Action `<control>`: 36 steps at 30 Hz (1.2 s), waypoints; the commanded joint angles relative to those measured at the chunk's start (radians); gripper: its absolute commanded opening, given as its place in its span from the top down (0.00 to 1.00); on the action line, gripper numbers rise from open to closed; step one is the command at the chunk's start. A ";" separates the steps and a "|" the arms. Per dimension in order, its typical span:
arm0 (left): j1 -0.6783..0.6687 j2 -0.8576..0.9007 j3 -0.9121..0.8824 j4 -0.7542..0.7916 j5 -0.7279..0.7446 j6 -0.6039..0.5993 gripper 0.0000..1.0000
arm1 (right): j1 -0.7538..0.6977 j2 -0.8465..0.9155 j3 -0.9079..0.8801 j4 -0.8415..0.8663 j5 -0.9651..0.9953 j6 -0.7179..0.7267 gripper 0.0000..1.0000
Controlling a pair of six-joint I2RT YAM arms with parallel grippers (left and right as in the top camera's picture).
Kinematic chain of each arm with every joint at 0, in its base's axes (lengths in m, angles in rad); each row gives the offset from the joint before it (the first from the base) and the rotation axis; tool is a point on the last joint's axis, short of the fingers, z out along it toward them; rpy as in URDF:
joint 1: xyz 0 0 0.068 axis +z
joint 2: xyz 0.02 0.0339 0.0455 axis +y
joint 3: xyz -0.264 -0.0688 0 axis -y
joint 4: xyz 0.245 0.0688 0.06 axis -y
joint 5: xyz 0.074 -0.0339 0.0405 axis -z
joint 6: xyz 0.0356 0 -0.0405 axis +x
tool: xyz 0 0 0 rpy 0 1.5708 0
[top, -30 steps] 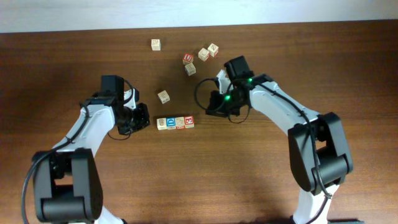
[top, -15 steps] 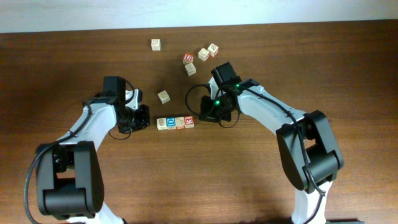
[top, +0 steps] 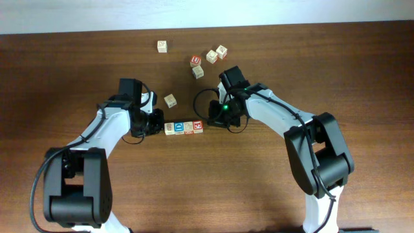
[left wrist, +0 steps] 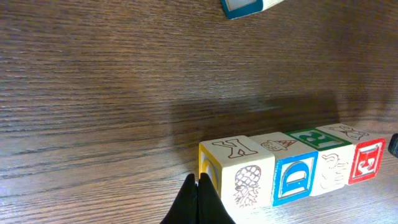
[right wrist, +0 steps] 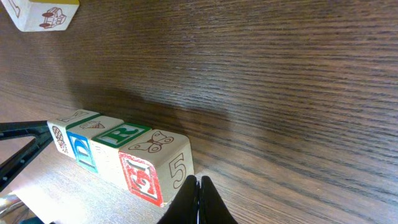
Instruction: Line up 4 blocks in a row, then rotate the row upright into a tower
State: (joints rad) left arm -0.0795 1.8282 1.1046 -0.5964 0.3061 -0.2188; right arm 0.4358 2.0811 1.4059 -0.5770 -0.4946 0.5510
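Left end effector (left wrist: pixel 198 185) closed, aimed inward; right end effector (right wrist: pixel 199 185) closed, aimed inward.

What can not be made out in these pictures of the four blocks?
Overhead: pictures on two of the four blocks are too small to make out.
Left wrist: the blue-rimmed block is cut off by the top edge.
Left wrist: whether the left gripper touches the row; its tips cover that corner.
All views: the blocks' undersides, against the table.

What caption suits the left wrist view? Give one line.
Shut left gripper at the end of a four-block row on the table.
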 commanded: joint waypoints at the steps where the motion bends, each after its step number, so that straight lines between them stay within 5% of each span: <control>1: 0.001 0.010 -0.006 0.001 -0.006 -0.020 1.00 | 0.024 0.007 -0.005 0.002 0.033 0.039 0.96; 31: -0.061 0.012 -0.006 0.047 0.011 -0.072 1.00 | 0.069 0.007 -0.005 0.006 0.042 0.073 0.96; 36: -0.070 0.059 -0.006 0.055 0.013 0.050 1.00 | 0.069 0.007 -0.005 -0.002 0.035 0.056 0.96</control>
State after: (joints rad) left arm -0.1265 1.8359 1.1042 -0.5396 0.2710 -0.2451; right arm 0.4862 2.0811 1.4059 -0.5781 -0.4416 0.6231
